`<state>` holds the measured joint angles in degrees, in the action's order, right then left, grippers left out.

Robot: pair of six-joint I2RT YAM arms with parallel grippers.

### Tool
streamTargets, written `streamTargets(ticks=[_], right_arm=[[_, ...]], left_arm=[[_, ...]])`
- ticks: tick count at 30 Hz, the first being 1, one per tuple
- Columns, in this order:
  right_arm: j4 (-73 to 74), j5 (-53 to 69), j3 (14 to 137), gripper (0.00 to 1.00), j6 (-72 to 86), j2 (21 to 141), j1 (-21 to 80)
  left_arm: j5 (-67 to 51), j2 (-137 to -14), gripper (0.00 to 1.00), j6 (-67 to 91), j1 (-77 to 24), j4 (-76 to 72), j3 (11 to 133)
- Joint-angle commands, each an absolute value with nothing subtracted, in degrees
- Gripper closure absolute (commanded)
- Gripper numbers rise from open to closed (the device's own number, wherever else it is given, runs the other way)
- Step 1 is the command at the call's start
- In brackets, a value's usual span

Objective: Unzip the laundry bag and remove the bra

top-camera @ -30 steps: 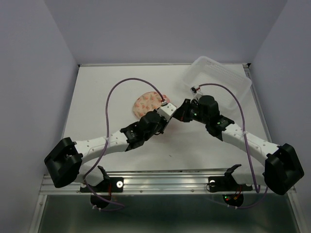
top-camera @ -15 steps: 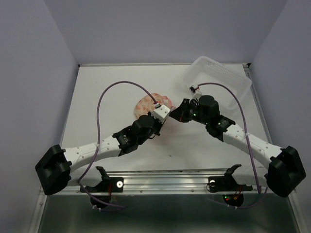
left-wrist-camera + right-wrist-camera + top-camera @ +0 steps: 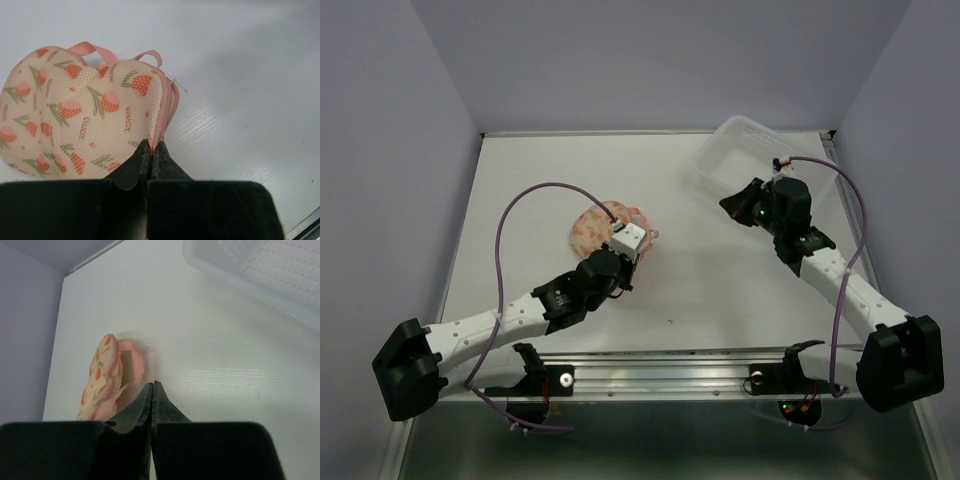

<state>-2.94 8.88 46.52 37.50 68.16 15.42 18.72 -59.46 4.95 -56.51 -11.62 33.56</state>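
The laundry bag (image 3: 592,224), cream-peach with an orange-red and green print, lies left of the table's middle. In the left wrist view the bag (image 3: 85,110) is zipped, with two pink loops (image 3: 95,49) at its far end. My left gripper (image 3: 152,146) is shut on the bag's pink zipper rim (image 3: 169,107) at the near edge; from above the left gripper (image 3: 632,245) sits at the bag's right side. My right gripper (image 3: 728,200) is shut and empty, well right of the bag, beside the tub; in its own view the right gripper (image 3: 152,384) is off the bag (image 3: 102,375). The bra is hidden.
A clear plastic tub (image 3: 760,135) stands at the back right, just behind the right gripper, and also shows in the right wrist view (image 3: 260,270). A small white zip tie (image 3: 172,77) sticks out at the bag's zipper end. Grey walls close the table on three sides.
My right gripper has left the bag and swung back right toward the tub. My left gripper has drawn the bag left and a little nearer, still gripping its rim.
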Motion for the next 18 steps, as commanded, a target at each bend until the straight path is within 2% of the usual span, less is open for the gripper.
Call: streamTargets(ticks=[1, 6, 8, 9, 11, 16, 18], right_arm=[[-4.74, 14.13, 49.57, 0.99, 34.72, 67.67, 16.17], [-6.16, 26.95, 49.83, 0.97, 31.57, 71.09, 17.48], [-5.02, 28.03, 50.62, 0.89, 29.63, 72.68, 20.98], [-4.75, 28.47, 50.8, 0.8, 28.05, 73.9, 22.4], [-5.01, 29.18, 50.98, 0.68, 27.34, 75.14, 25.83], [-6.15, 30.23, 49.75, 0.62, 23.3, 77.96, 29.62], [-7.46, 31.19, 48.09, 0.54, 22.94, 77.7, 29.62]], left_arm=[[22.15, -56.95, 1.0, 7.56, -56.34, -10.81, 32.96], [18.73, -56.86, 1.0, 4.84, -56.34, -12.65, 32.88], [15.49, -57.04, 1.0, 3.87, -56.34, -13.53, 32.35], [14.42, -57.39, 1.0, 3.78, -56.34, -13.97, 31.91], [13.27, -58.35, 1.0, 4.74, -56.34, -13.89, 31.99], [14.33, -59.5, 1.0, 5.45, -56.34, -12.66, 32.96], [15.38, -59.59, 1.0, 5.62, -56.34, -11.96, 33.84]])
